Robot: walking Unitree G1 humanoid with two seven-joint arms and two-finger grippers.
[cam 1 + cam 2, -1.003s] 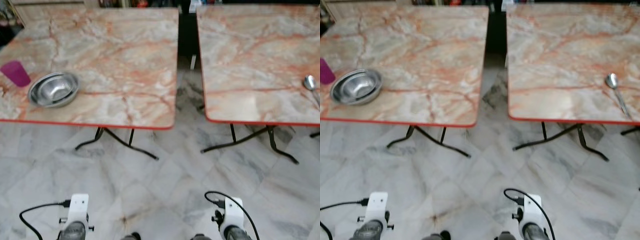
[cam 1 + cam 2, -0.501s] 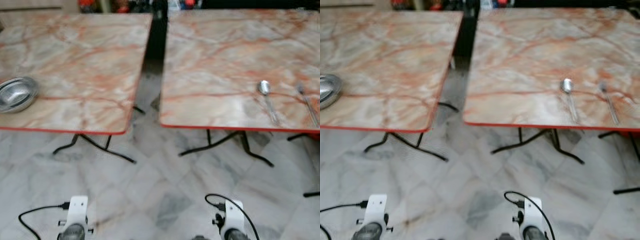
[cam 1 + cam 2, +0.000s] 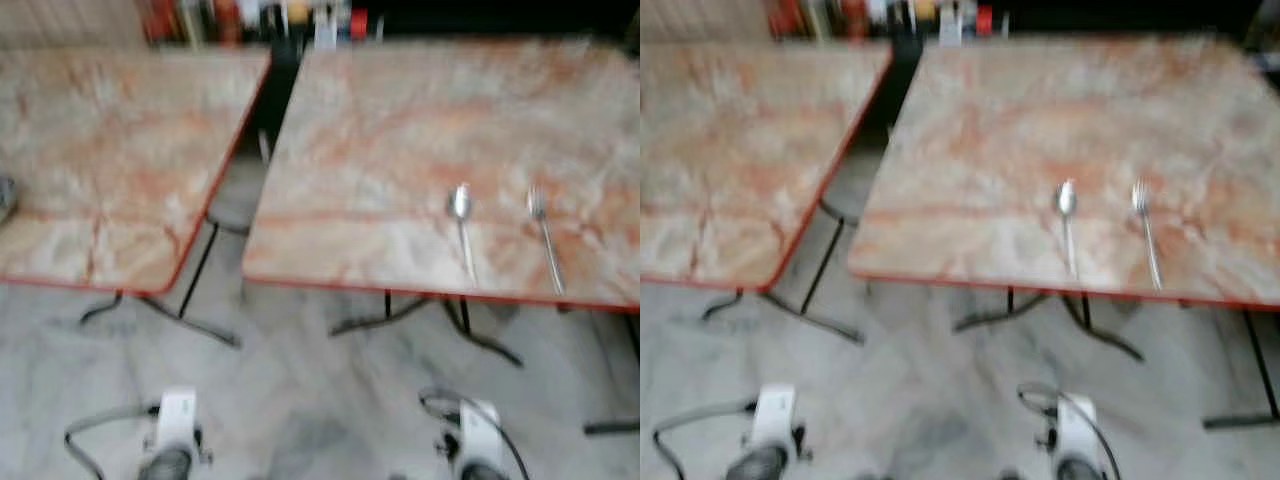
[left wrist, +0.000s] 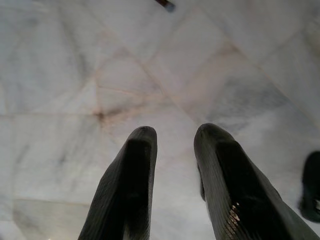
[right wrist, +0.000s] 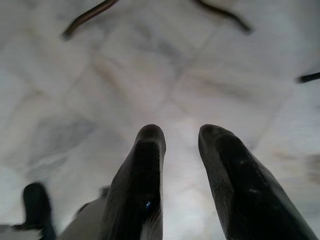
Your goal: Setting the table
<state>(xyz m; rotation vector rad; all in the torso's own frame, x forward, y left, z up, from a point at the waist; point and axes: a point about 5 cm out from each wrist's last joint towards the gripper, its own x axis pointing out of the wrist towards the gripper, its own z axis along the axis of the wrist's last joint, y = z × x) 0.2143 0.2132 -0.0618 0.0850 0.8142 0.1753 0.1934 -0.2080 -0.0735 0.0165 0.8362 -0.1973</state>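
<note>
A metal spoon (image 3: 462, 225) and a metal fork (image 3: 545, 235) lie side by side near the front edge of the right marble-top table (image 3: 400, 130). A second marble-top table (image 3: 110, 150) stands to its left across a gap. Both arms hang low over the floor, their wrists at the bottom of the eye views. My left gripper (image 4: 172, 137) points down at the tiles, open, nothing between its fingers. My right gripper (image 5: 180, 135) hangs the same way, open and holding nothing. The eye views are blurred.
Black folding legs (image 3: 430, 315) stand under each table on the grey marble floor (image 3: 300, 380). The dark gap (image 3: 262, 110) between the tables leads to bottles and jars (image 3: 250, 20) at the back. A black foot (image 4: 311, 187) shows in the left wrist view.
The whole picture has shifted left as the camera turned right. The bowl has almost left the view and the pink cup is out of it; the spoon and fork now sit nearer the centre. The arms still hang.
</note>
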